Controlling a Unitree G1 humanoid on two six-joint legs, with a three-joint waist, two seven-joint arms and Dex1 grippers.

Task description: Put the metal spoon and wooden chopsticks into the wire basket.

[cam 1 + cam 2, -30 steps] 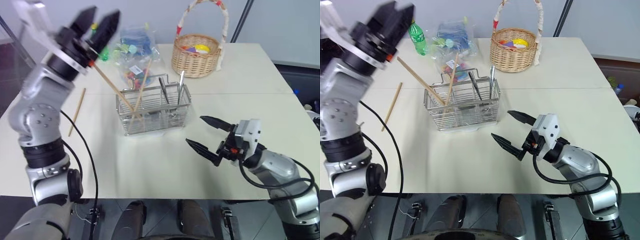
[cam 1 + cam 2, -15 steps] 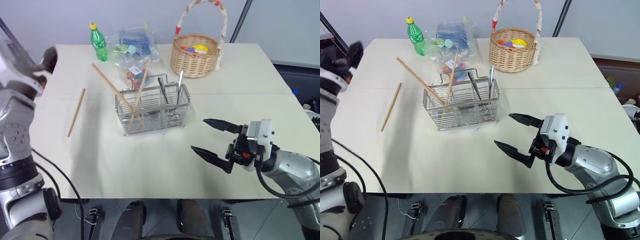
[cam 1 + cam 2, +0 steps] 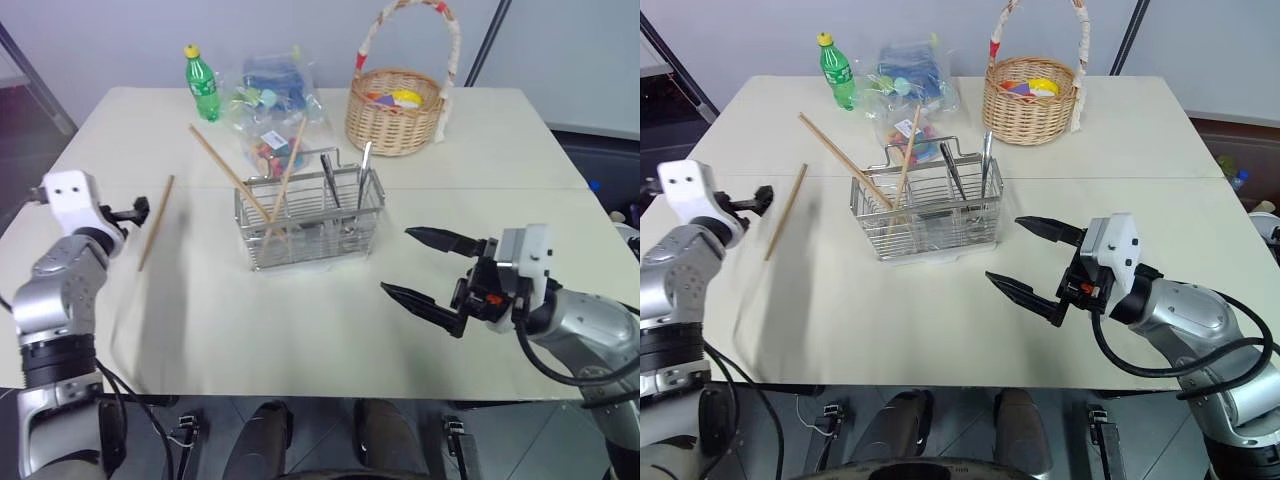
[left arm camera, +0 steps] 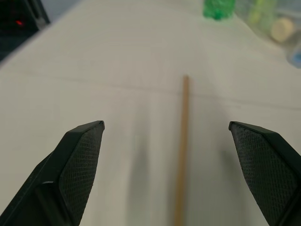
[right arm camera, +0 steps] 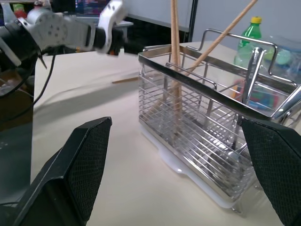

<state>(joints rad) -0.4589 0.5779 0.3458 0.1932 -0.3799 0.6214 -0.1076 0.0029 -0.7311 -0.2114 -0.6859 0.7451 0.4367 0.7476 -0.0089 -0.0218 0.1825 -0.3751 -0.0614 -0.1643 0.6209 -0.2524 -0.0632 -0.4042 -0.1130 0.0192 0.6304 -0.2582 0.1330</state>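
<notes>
Chopstick [image 3: 154, 222] left of frame: light, stiff, rolls; we'd pinch midway. Left gripper [image 4: 174, 141] jaws wide, empty, short of it.

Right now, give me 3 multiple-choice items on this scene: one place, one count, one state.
1. Where is the loose wooden chopstick?
A. inside the wicker basket
B. flat on the table, on the robot's left of the wire basket
C. in the right claw

2. How many chopsticks stand in the wire basket?
A. none
B. two
C. five

3. What state is the right claw in?
A. open, holding nothing
B. shut on a spoon
C. shut on the green bottle

Answers:
1 B: the stick lies on the table, apart from the basket, ahead of the left claw.
2 B: two sticks lean crossed in one end compartment.
3 A: its fingers are spread with only air between them.
</notes>
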